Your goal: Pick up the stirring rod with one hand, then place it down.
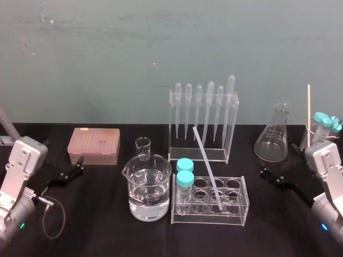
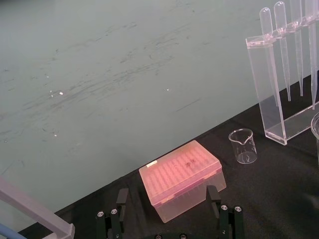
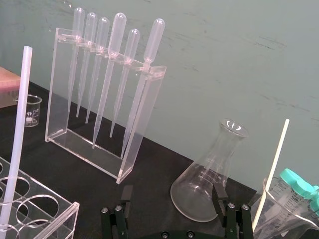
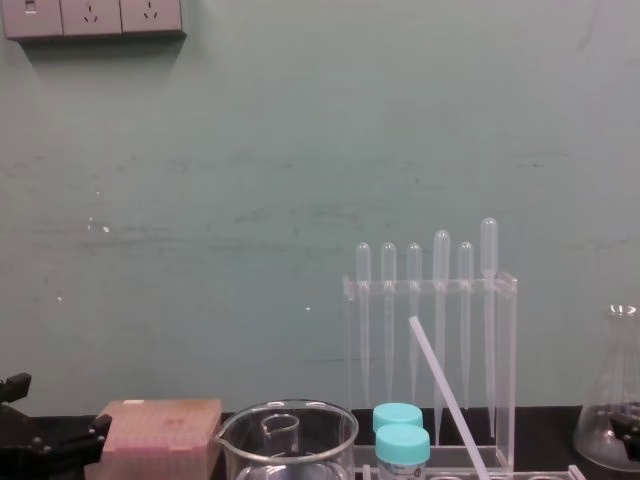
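A small chemistry lab, set up on one desk.

A black desk point(image 1: 107, 214) against a plain green wall point(image 1: 161, 53) carries lab ware. There is a clear stand point(image 1: 198, 154) hung with bulb-topped droppers point(image 1: 210, 107), a cone-shaped glass flask point(image 1: 273, 136) and a beaker point(image 1: 147, 187) part full of clear liquid. A see-through tube rack point(image 1: 214, 206) holds two teal-capped tubes point(image 1: 185, 179) and a leaning stirring rod point(image 1: 206, 163). A pink box point(image 1: 94, 145) perhaps holds dropper tips, though its contents are hard to make out. Power sockets point(image 4: 92, 17) sit high on the wall.
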